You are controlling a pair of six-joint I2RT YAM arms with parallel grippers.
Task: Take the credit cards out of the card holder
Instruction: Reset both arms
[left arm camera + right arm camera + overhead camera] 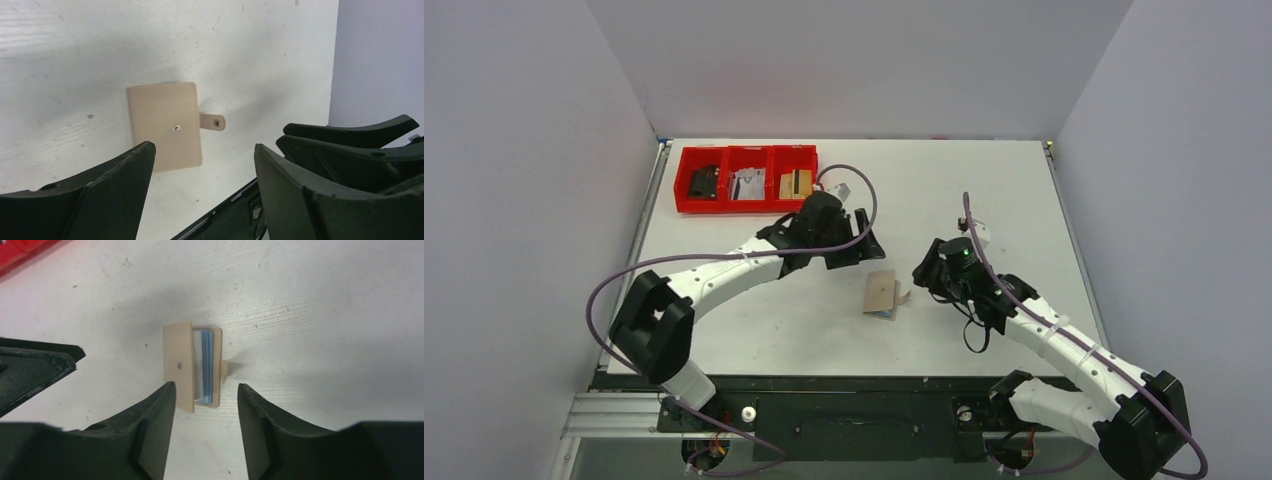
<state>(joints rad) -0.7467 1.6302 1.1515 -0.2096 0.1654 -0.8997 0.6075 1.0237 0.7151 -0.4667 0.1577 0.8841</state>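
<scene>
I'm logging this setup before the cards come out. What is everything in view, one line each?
table: one, white, under everything.
red tray: one, three compartments, far left of the table.
dark item, whitish item, tan block: one each, one per tray compartment.
card holder: one, tan, table centre, cover ajar, snap strap unfastened.
credit cards: count unclear, pale blue, inside the card holder.
left tool: one, black, open, near the card holder, holding nothing.
right tool: one, black, open, facing the card holder's open side, holding nothing.
</scene>
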